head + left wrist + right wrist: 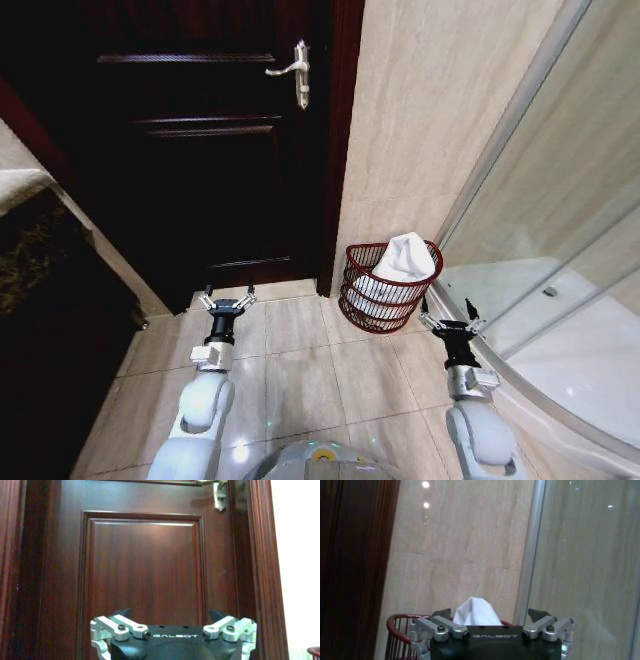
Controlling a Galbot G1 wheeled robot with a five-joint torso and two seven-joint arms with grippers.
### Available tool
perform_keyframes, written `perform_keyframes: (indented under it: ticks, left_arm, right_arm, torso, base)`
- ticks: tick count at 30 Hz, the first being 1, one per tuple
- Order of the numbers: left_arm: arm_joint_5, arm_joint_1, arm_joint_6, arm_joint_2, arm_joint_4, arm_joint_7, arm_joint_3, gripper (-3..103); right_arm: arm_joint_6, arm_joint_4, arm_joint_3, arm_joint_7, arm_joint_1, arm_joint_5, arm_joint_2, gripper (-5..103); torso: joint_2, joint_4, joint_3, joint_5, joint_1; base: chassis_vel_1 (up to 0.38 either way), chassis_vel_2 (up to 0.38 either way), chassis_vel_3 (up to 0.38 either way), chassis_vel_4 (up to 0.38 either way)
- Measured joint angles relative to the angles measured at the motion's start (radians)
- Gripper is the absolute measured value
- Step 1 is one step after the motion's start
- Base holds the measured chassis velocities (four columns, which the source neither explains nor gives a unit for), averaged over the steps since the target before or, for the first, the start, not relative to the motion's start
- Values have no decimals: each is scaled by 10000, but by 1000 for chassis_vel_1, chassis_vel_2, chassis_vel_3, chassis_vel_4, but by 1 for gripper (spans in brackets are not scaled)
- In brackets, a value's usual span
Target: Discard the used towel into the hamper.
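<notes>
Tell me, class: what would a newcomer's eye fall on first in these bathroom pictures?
Most striking is the white towel poking up out of the reddish-brown hamper, which stands on the tiled floor in the corner between the dark wooden door and the glass shower screen. Next come the two open grippers held low: the left gripper before the door, the right gripper just beside the hamper.

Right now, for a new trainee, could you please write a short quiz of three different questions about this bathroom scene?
1. True or false: the white cloth towel sits in the round reddish-brown wire hamper.
2. Which gripper is nearer the hamper? A) left gripper B) right gripper
3. Fill in: both grippers' jaws are ____.

Key: 1 true; 2 B; 3 open.
</notes>
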Motion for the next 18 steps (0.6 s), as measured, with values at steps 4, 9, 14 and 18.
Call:
perform_keyframes:
  ticks: [4,9,14,18]
  left_arm:
    - [-46,-11,-84,-13,31,0,-3,100]
    - [-172,-28,-217,-41,92,-10,-7,100]
    - [-205,-15,-238,-36,102,-13,-7,100]
    - [-213,-14,-238,-35,102,-13,-6,100]
  right_arm:
    - [-7,0,-56,0,47,149,22,100]
    - [79,59,-141,-1,90,658,57,100]
    - [419,-89,-35,-23,212,588,86,100]
    - [428,-154,43,-42,205,591,62,100]
  torso:
    - [0,-1,0,0,0]
    - [0,1,0,-2,0]
    - [0,-1,0,0,0]
    - [0,-1,0,0,0]
  base:
    - [0,0,0,0]
    - [13,12,-15,-20]
    - [0,0,0,0]
    - [0,0,0,0]
